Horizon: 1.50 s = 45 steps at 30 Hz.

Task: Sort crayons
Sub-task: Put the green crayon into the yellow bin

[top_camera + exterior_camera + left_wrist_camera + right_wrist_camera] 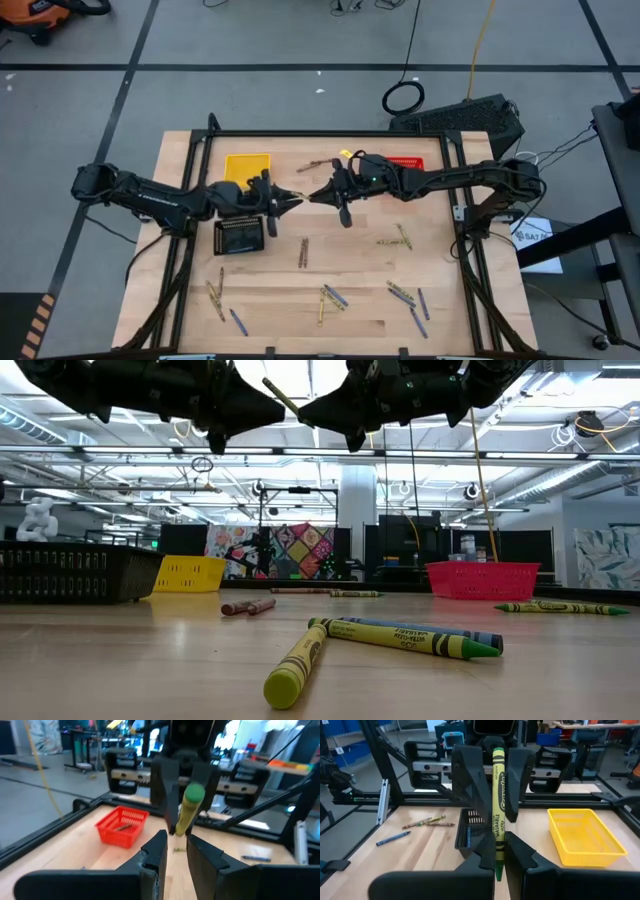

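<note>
We see the yellow crayon (498, 815) pinched in the right tool (318, 194), its long axis pointing at the half-spread left tool (293, 199), both above mid-desk.

I see the right gripper (495, 851) clamped on a yellow crayon (498, 805) near its green tip; the crayon stands upright between the fingers. Beyond it, the left gripper (492, 780) faces my camera, one finger on each side of the crayon's upper half. A black basket (468, 836) sits on the wooden table (427, 852) behind the crayon, with a blue crayon (468, 836) inside. A yellow basket (586, 836) sits apart to one side. Several loose crayons (428, 822) and a single blue one (393, 838) lie on the other side.
</note>
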Available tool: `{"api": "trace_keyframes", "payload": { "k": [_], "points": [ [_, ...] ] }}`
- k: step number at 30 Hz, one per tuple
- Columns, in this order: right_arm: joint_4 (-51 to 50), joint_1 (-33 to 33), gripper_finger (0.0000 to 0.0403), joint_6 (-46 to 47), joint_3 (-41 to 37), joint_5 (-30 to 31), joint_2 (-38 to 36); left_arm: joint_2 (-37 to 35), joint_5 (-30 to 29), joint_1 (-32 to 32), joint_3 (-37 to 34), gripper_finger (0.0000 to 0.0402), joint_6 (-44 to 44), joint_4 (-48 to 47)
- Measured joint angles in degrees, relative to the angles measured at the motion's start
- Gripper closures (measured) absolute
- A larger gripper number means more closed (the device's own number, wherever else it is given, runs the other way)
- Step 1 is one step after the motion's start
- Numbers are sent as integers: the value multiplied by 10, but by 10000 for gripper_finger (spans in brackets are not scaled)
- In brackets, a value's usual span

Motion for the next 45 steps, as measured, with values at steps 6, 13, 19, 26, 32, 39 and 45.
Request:
{"api": "trace_keyframes", "payload": {
  "k": [6,13,19,26,32,39,45],
  "points": [
    [1,0,403,-2,0,0,0,0,22,6,0,325,-1,16],
    [2,0,403,-2,0,0,0,0,28,20,0,325,0,32],
    [2,0,403,-11,0,0,0,0,59,31,0,325,-1,50],
    [4,0,403,-11,0,0,0,0,69,34,1,325,0,59],
    [16,0,403,-11,0,0,0,0,69,34,2,327,0,59],
    [16,0,403,-10,0,0,0,0,69,34,2,385,20,58],
    [14,0,403,-10,0,-1,0,0,69,34,2,389,20,57]
  ]
}}
